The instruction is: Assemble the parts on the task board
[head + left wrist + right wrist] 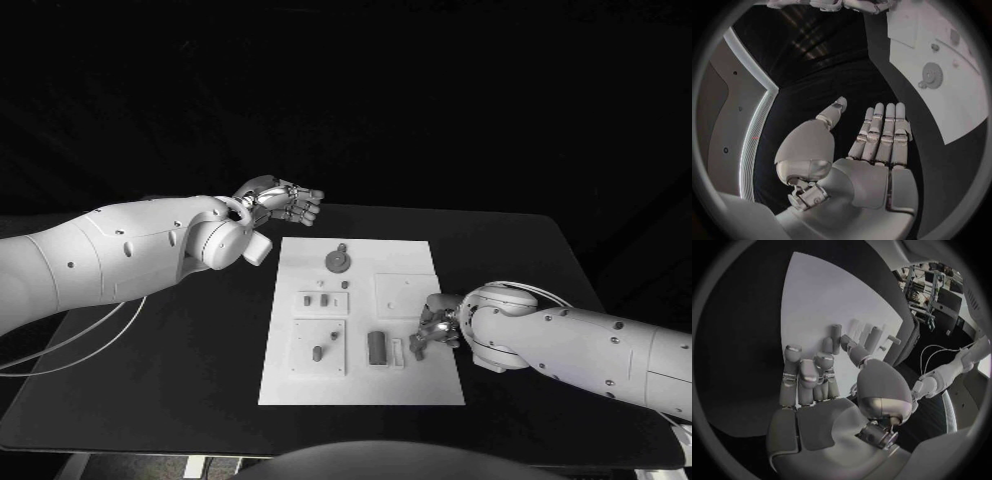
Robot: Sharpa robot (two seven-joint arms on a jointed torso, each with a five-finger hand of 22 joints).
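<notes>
Now right hand (437, 328) is reaching over the task board (362, 320); left hand (278, 200) is hovering off its far corner.
Left hand's fingers are flat and spread, holding nothing. Right hand's fingers are partly curled over the board's near right area, apparently empty, can't tell for sure. Dark peg (376, 347) is lying just beside it: looks small, light, rigid, maybe slippery, so probably pinch it mid-length.

One white board (364, 325) on one black table (173, 350). Two arms, two hands: left (283, 200) at 11 o'clock, right (437, 328) at 4 o'clock. About six small grey parts sit on the board; exact count unclear.
</notes>
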